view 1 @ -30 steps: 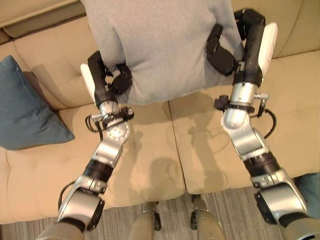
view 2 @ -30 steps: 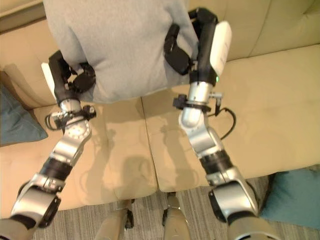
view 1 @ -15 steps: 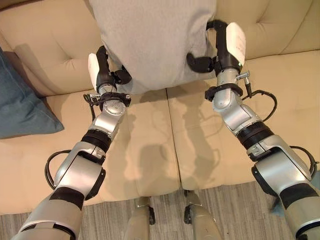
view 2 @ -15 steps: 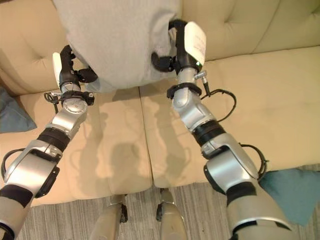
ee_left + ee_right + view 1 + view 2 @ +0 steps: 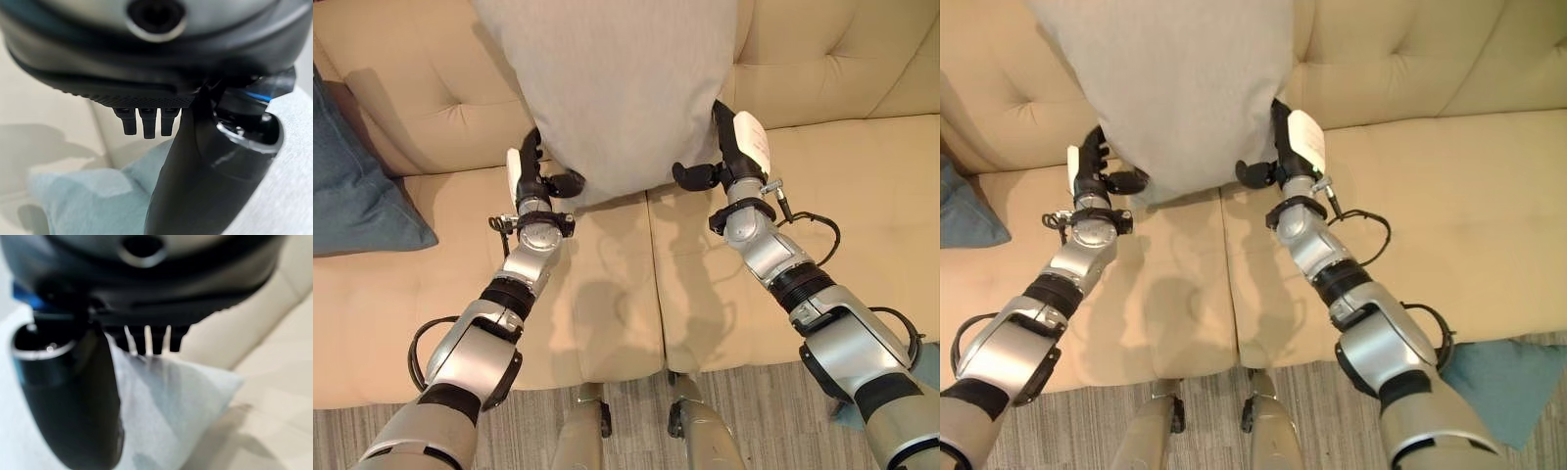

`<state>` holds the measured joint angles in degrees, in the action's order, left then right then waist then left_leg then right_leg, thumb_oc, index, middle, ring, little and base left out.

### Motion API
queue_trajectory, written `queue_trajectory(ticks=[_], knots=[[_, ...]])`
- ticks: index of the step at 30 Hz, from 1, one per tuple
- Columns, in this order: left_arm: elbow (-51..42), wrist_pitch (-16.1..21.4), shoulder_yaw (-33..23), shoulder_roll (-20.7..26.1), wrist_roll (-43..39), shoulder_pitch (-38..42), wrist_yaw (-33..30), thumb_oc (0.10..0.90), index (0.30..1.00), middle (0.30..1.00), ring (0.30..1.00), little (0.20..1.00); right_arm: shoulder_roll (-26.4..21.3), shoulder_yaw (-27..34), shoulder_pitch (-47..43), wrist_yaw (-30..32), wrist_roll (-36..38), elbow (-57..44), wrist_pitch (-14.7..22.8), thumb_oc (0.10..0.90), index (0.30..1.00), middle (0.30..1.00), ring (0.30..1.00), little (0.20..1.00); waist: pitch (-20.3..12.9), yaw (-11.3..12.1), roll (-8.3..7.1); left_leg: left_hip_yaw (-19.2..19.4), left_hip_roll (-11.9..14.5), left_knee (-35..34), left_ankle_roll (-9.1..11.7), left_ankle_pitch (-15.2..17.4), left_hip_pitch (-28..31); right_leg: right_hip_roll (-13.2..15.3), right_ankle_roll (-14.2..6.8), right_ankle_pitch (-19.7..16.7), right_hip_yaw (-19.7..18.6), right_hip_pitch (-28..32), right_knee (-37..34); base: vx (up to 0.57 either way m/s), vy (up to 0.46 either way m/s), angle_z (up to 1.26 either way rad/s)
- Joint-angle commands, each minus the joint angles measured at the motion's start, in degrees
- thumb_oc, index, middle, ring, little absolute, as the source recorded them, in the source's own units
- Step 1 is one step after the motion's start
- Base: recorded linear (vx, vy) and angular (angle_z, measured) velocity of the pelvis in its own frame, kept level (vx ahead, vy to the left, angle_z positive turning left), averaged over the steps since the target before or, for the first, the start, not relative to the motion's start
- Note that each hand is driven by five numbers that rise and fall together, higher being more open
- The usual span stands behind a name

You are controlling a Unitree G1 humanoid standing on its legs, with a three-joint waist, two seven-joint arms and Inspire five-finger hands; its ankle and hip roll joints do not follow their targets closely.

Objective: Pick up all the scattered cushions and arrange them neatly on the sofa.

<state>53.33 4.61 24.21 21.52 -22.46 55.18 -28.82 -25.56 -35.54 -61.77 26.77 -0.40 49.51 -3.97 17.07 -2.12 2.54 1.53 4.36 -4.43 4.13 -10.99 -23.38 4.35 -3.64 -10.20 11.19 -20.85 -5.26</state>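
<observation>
In the left eye view we had the grey cushion (image 5: pixel 607 88) standing upright against the sofa (image 5: pixel 862 166) backrest, above the seam between the two seat pads, its long axis running up the backrest and its lower edge on the seat. Our left hand (image 5: pixel 536 176) was open beside the lower left corner and our right hand (image 5: pixel 729 157) beside the lower right corner, so the cushion lay between the hands and away from us, both hands about equally near. A blue cushion (image 5: pixel 357 186) leaned at the sofa's left end, well apart. In the right eye view we saw the same open hands, thumbs curling in under the grey cushion's bottom edge, and a second blue cushion (image 5: pixel 1489 377) lay on the floor (image 5: pixel 1087 436) past the sofa's front right edge. In the left wrist view our thumb stood apart from the fingers by the grey cloth, so the hand was letting go of the cushion. In the right wrist view the thumb and fingers (image 5: pixel 146 340) likewise stood apart, letting go of the corner. We judged that the next move was to draw both opened hands back from the cushion together, so it would not tip sideways.
</observation>
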Motion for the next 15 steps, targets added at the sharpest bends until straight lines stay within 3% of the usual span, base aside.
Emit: queue_trajectory(ticks=[1, 6, 15], knots=[[-1.77, 6.6, -0.68, 2.07, 1.76, 5.41, -0.52, 0.8, 0.9, 0.9, 0.9, 0.9, 1.87, 1.86, -5.41, 0.8, 0.75, -1.21, 5.7, 0.8, 0.9, 0.9, 0.9, 0.9, -2.29, 1.29, -2.08, -0.17, -3.01, -0.57, 1.6, 3.49, -1.46, -0.21, -3.0, 4.3, -2.02, -2.94, 0.26, -0.02, -0.007, 0.04], [-3.55, 6.05, -3.31, 3.27, 4.04, -1.03, -0.19, 0.8, 0.9, 0.9, 0.9, 0.9, 1.85, 6.16, 3.06, 0.26, 1.31, -3.01, 6.53, 0.8, 0.9, 0.9, 0.9, 0.9, -1.88, 0.99, -1.8, 0.08, -3.02, -0.57, 1.41, 3.55, -1.43, -0.14, -3.01, 4.28, -2.37, -3.01, 0.26, -0.01, 0.002, 0.02], [-6.42, 6.23, -5.04, 4.18, 5.27, -4.92, 0.58, 0.8, 0.9, 0.9, 0.9, 0.9, 1.76, 10.22, 7.75, 0.24, 2.65, -5.13, 7.83, 0.8, 0.9, 0.9, 0.9, 0.9, -2.57, 0.77, -1.06, 0.65, -2.99, -0.57, 1.32, 4.01, -0.71, 0.07, -2.96, 4.31, -2.69, -2.54, 0.26, 0.0, 0.0, 0.0]])
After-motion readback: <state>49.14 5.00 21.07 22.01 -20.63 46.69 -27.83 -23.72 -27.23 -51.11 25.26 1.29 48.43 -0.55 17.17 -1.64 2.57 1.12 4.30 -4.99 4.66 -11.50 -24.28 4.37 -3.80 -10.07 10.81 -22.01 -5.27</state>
